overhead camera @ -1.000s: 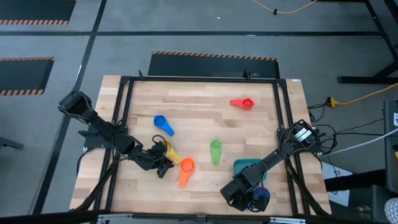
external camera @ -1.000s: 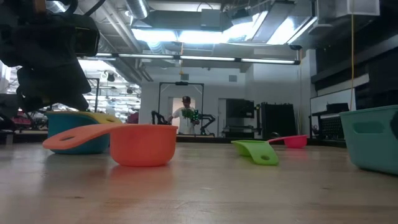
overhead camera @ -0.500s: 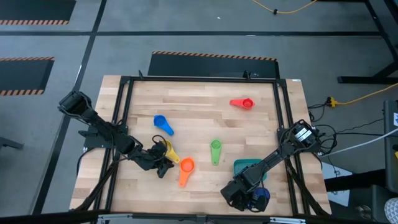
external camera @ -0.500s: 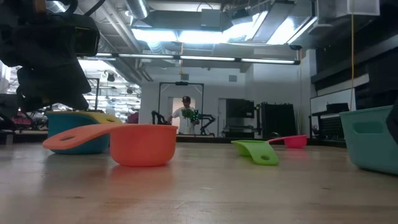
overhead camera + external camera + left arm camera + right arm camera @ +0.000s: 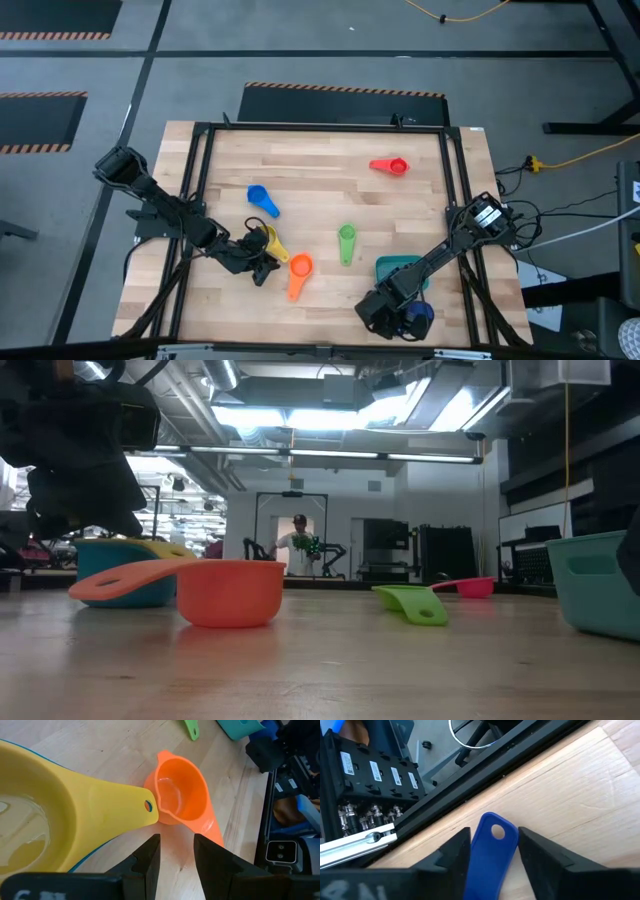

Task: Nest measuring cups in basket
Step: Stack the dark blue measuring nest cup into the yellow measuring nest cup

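right claw (image 5: 490,851) closing on dark blue cup (image 5: 487,851) | beside basket (image 5: 395,268)

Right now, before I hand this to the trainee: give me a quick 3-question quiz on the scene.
1. True or false: the red cup lies outside the basket.
2. Which cup's handle sits between the fingers of the right gripper? A) green B) dark blue C) orange
3. Fill in: ahead of the open left gripper, the handle tip of the yellow cup lies by the ____ cup.

Key: 1 true; 2 B; 3 orange.
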`<state>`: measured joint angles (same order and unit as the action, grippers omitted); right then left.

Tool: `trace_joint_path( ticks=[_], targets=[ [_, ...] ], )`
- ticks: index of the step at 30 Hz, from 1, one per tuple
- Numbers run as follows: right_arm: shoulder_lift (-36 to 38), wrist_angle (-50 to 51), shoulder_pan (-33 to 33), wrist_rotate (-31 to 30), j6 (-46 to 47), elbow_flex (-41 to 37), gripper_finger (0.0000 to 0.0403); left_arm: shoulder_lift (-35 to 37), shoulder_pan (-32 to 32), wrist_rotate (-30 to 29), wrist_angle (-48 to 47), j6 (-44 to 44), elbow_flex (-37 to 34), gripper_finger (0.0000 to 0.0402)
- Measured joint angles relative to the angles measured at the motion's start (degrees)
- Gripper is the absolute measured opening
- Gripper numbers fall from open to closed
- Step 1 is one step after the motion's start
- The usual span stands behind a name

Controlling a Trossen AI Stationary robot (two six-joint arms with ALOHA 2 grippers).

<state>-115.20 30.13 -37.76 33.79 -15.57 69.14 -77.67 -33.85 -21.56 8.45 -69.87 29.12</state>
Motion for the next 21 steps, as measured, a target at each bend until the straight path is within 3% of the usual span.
trace_joint_path(
  ticks=[7, 21],
  targets=[
    [-0.07, -0.21, 0.01, -0.42, 0.0, 0.0, 0.0096, 0.0, 0.01, 0.0, 0.0, 0.0, -0.01, 0.0111],
    [-0.09, 0.0, 0.02, 0.61, 0.05, -0.02, 0.0049, 0.0, 0.0, 0.0, 0.0, 0.0, 0.0, 0.0111]
  ],
)
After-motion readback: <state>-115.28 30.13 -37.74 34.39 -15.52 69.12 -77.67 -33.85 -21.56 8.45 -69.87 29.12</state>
